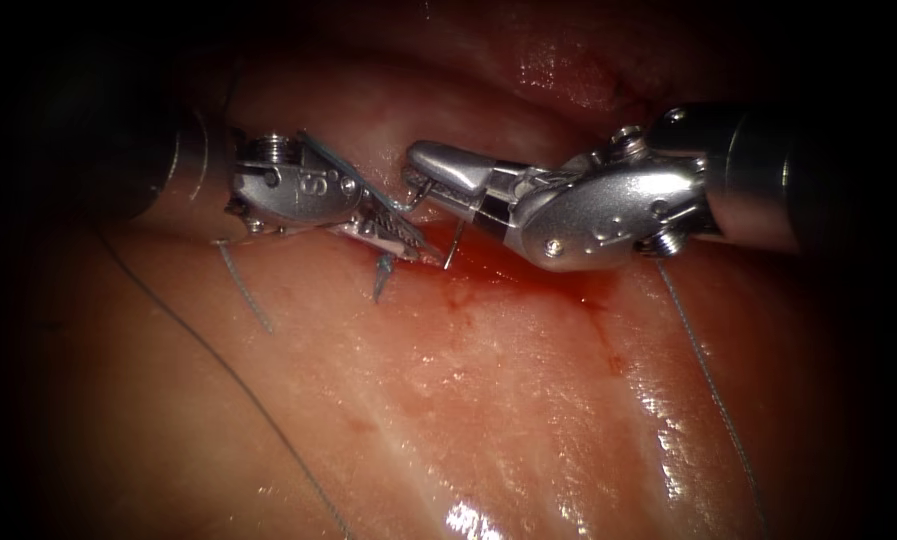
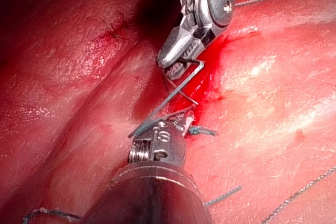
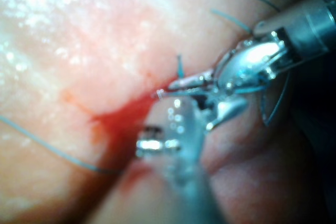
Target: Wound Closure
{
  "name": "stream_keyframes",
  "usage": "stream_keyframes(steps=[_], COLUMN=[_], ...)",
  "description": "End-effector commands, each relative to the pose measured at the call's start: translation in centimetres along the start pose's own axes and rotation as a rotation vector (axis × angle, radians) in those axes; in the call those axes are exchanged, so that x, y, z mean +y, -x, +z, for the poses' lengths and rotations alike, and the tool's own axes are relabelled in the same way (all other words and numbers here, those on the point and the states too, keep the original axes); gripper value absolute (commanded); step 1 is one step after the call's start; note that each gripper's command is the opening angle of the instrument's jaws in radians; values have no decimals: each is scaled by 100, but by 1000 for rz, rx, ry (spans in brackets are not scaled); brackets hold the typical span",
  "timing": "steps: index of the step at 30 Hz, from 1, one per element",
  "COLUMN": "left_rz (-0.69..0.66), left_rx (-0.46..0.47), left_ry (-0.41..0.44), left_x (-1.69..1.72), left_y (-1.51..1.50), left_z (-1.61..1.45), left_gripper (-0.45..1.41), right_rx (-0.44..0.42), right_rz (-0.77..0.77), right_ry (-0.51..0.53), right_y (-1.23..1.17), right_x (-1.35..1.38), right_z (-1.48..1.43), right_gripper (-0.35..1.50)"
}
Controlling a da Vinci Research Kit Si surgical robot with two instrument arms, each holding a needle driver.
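A: Where the cut [image 1: 528,275] runs through the tissue [image 1: 488,400], what does each end effector hold?
B: Right tool [image 1: 430,172] pinches the needle [image 1: 456,243], which stands over the red fluid [image 1: 558,285], tip at the cut. Left tool [image 1: 408,240], pressed together, pinches the cut's edge beside the needle.

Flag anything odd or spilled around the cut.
Red fluid pools on the tissue beside the right claw, which holds the needle. A cut end of thread sticks up by the left claw.
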Motion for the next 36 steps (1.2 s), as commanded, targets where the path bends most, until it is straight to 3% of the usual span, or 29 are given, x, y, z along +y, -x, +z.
stream_keyframes(steps=[1, 10, 20, 29, 36], left_rz=[6, 18, 57, 90, 101], left_rx=[0, -10, -17, -22, -15], left_ry=[4, -17, -45, -62, -59], left_x=[3, 18, 54, 105, 114], left_y=[2, -1, -29, -42, -33], left_z=[9, -4, -34, -28, -15], left_gripper=[-6, 0, 2, -1, -1], right_rx=[16, 70, 125, 138, 144], right_rz=[8, 94, 182, 215, 213], right_ry=[2, 20, 3, -7, -23], right_y=[6, 9, 16, 22, 32], right_x=[-4, -4, -3, 0, 1], right_z=[7, 7, 7, -5, -13], right_gripper=[-35, -35, -35, -35, -35])
